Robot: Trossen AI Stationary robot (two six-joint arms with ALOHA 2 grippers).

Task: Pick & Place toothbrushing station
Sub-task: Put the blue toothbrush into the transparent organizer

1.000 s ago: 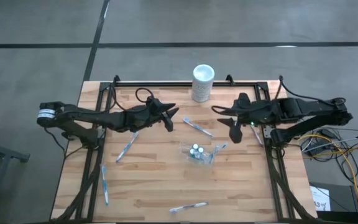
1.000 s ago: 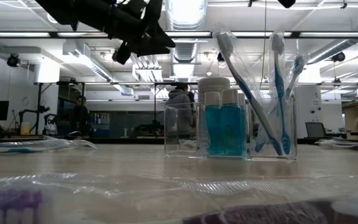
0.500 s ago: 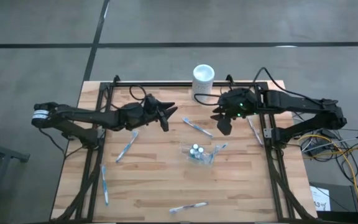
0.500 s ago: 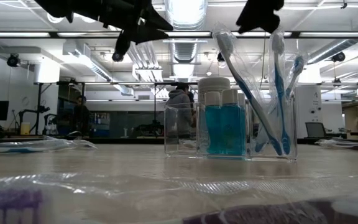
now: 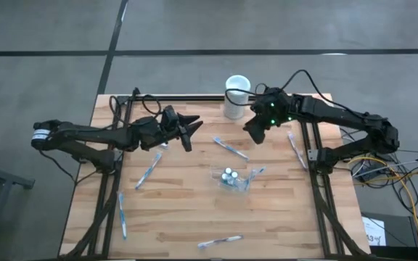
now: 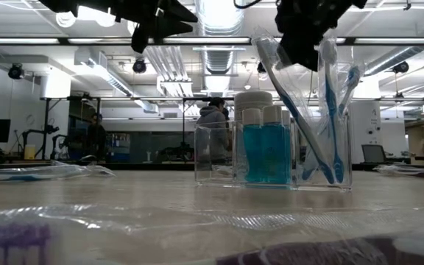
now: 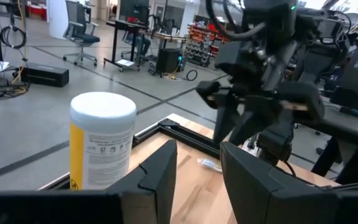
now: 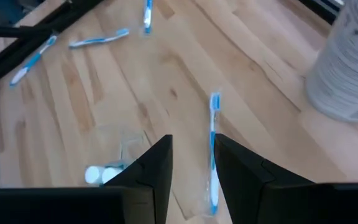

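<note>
Wooden tabletop [image 5: 180, 210]: beside the white cylinder [image 5: 236, 96], the right gripper [image 5: 253, 131] is hovering part-open and empty, needing to straddle the toothbrush [image 5: 230, 148] lying just beyond, near the cup [image 5: 231, 178].

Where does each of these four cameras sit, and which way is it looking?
High: overhead, facing straight down on the table; both arms show.
Low: at tabletop height, facing the clear cup; arms hang overhead.
Left wrist: past its own fingers toward the white cylinder.
Right wrist: down past its fingers at a toothbrush.
High and left wrist both show the cylinder.
</note>
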